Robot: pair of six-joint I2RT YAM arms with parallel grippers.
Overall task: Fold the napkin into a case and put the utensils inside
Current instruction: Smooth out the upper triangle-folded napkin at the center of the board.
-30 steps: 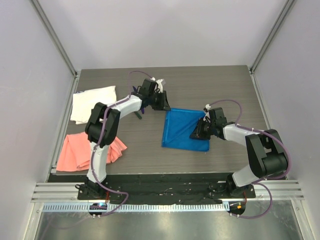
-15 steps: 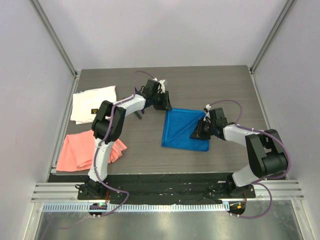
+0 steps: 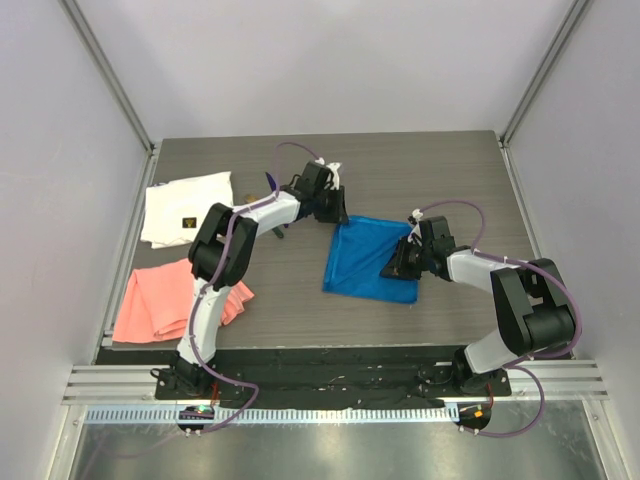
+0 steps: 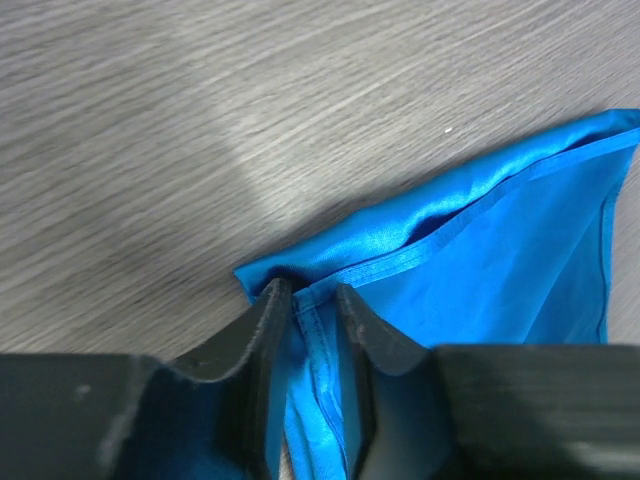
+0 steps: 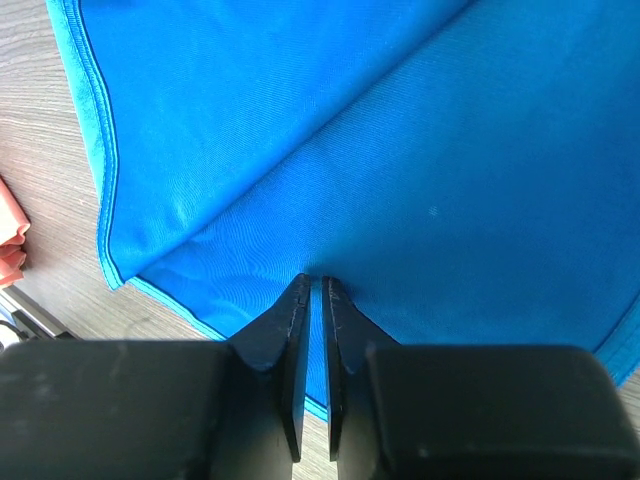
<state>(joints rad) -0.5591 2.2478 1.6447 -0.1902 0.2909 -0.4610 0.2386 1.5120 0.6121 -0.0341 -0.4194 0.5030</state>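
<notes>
We see the left arm has edged slightly right and down, and the left gripper (image 4: 310,296) now sits on the far left corner of the blue napkin (image 3: 358,262), which lies flat mid-table between the 2 arms. We judge the napkin is already folded, with no case made yet. Its jaws are narrowly apart, around the bunched corner hem. The right gripper (image 5: 312,283) is all but closed, 1 thin slit, tips pressing the napkin's right side; whether it nips cloth we cannot tell
</notes>
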